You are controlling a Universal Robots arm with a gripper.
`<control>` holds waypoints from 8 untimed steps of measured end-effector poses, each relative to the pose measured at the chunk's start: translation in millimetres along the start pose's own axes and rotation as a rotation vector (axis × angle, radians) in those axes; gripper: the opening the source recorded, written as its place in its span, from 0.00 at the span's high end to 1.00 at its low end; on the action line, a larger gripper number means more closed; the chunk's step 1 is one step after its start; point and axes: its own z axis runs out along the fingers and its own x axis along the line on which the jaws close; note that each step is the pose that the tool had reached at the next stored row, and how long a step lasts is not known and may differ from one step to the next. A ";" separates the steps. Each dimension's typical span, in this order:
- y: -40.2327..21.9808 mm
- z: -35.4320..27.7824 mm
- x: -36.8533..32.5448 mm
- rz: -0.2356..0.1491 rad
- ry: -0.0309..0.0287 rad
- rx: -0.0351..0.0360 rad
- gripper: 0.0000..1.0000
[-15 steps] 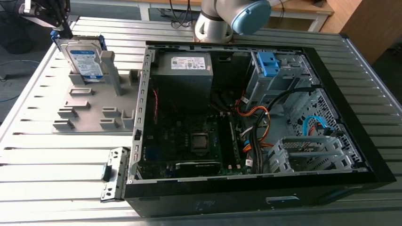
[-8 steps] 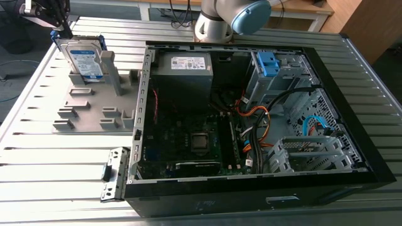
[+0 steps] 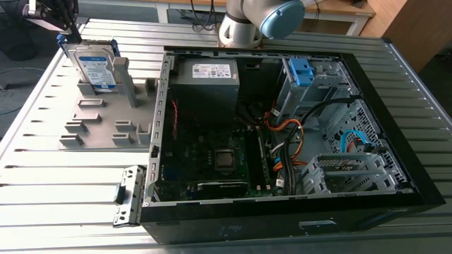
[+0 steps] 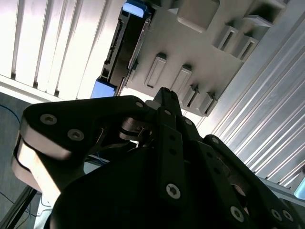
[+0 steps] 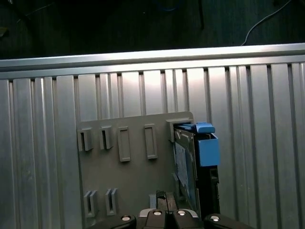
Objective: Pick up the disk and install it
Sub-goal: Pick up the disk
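The disk (image 3: pixel 95 64) stands on edge in a slot of the grey holder plate (image 3: pixel 106 124), at the exterior view's upper left, with its white-and-blue label showing. My gripper (image 3: pixel 69 33) hangs just above the disk's far end and holds nothing. In the second wrist view, the black fingers (image 4: pixel 164 102) lie together, shut, with the disk (image 4: pixel 121 47) edge-on beyond them. In the first wrist view, the disk (image 5: pixel 188 164) and its blue rail (image 5: pixel 208 147) sit by the plate's edge, past the gripper (image 5: pixel 162 196).
An open black computer case (image 3: pixel 282 222) lies on the slatted metal table (image 3: pixel 63 196), on the exterior view's right. Inside are a grey box with a white sticker (image 3: pixel 207 79), a blue bracket (image 3: pixel 300 71) in the drive bay, and orange and black cables (image 3: pixel 289 132).
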 end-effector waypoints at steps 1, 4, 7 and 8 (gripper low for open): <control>0.0 0.0 0.0 -0.002 0.0000 -0.0001 0.89; 0.0 0.0 0.0 -0.009 -0.0001 -0.0002 0.89; 0.0 0.0 0.0 -0.016 -0.0001 -0.0004 0.89; 0.0 0.0 0.0 -0.018 -0.0001 -0.0005 0.89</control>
